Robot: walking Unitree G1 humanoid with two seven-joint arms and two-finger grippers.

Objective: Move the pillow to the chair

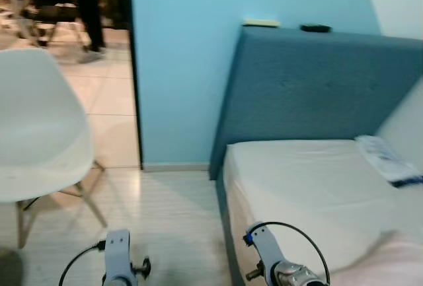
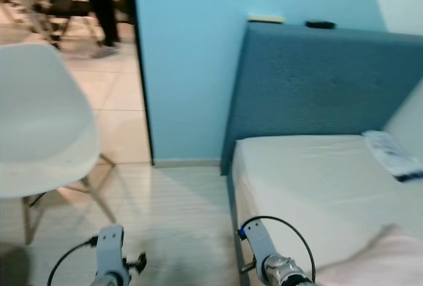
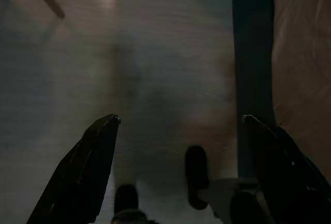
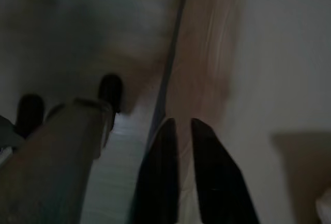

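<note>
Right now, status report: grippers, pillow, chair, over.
Left gripper open, empty, high over floor. Right gripper shut, empty, beside bed. Pinkish pillow on bed, untouched. White chair to the left, seat free.

white chair (image 1: 39,134) left | bed (image 1: 310,187) right, blue headboard (image 1: 317,88) | pink pillow (image 1: 383,266) at bed's near corner

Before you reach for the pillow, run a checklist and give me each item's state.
1. Pillow within sight: ok, its pink edge lies on the bed at the near right corner.
2. Chair seat free: ok, nothing on it.
3. Left gripper ready: ok, fingers spread apart above the floor.
4. Right gripper ready: not ok, fingers close together beside the bed edge.
5. Whole pillow visible for a grasp: cannot tell, most of it is cut off.
</note>
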